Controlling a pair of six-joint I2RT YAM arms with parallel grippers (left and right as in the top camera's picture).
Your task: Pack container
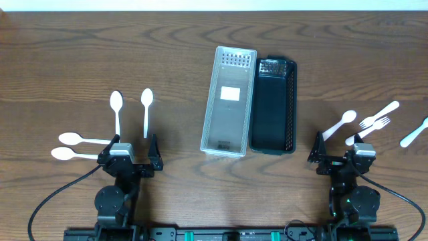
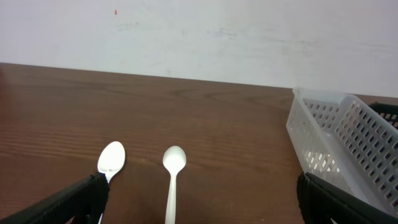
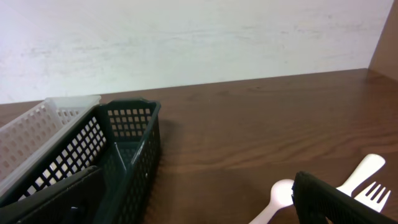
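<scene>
A clear perforated plastic container and a black perforated container lie side by side at mid-table; both look empty. Several white spoons lie at the left: two upright ones and two sideways ones. At the right lie a white spoon, white forks and another white utensil. My left gripper is open and empty just below the spoons. My right gripper is open and empty below the right spoon.
The left wrist view shows two spoons ahead and the clear container at its right. The right wrist view shows the black container at left, a spoon and a fork at right.
</scene>
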